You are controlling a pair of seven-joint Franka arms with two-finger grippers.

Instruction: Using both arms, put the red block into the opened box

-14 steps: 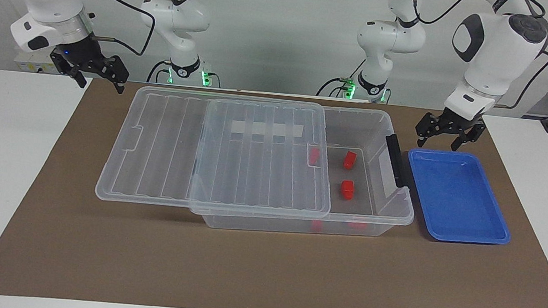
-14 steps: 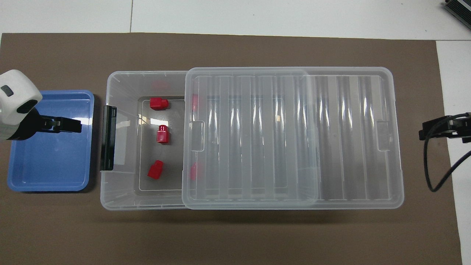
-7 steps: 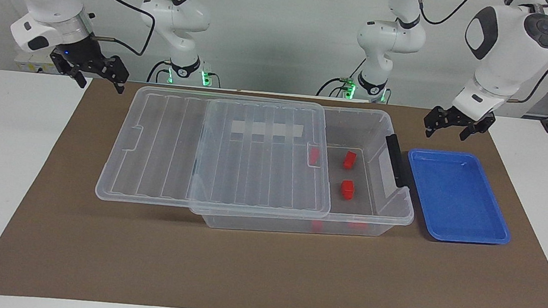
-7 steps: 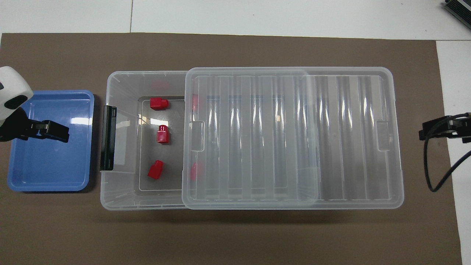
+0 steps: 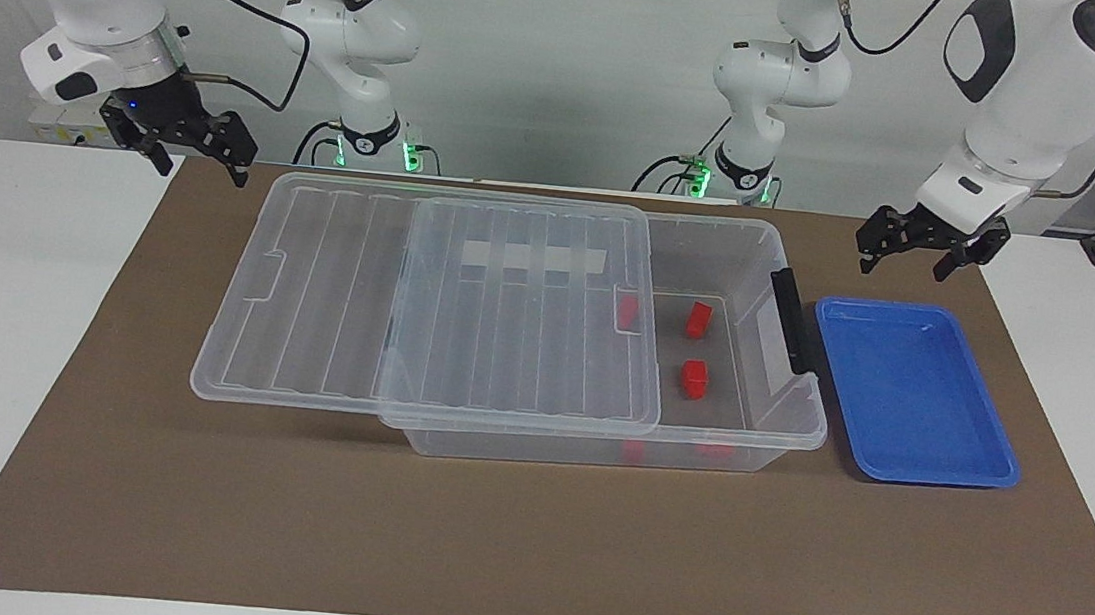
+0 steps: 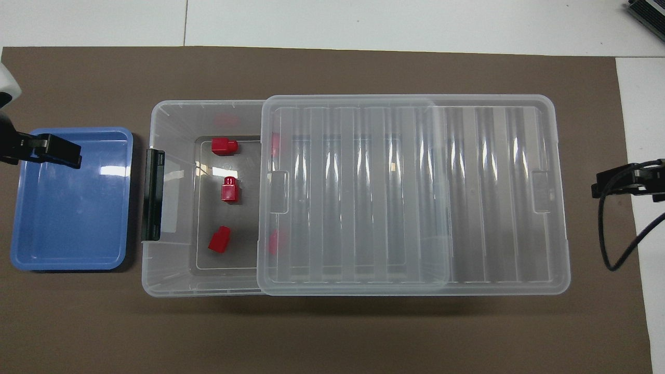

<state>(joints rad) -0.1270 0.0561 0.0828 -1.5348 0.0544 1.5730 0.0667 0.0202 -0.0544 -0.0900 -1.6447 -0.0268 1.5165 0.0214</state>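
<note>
Box: the clear box sits mid-worktop on the brown mat; its ribbed lid is slid toward the right arm's end, leaving the part at the left arm's end uncovered.
Red blocks: three lie on the box floor in the uncovered part, one farther from the robots, one in the middle, one nearer; two more show faintly red through the lid's edge.
Blue tray: the blue tray lies just beside the box's black handle, with no block in it.
Left gripper: the left gripper hangs with fingers apart and nothing held, over the tray's end farther from the robots.
Right gripper: the right gripper waits with fingers apart and nothing held, over the mat's edge at its own end.
Judged status: no block outside the box is visible; placing looks done.
Recommendation: if the lid is to be shut, take it at both short ends, slide it level, and keep both grippers clear of the rim.
</note>
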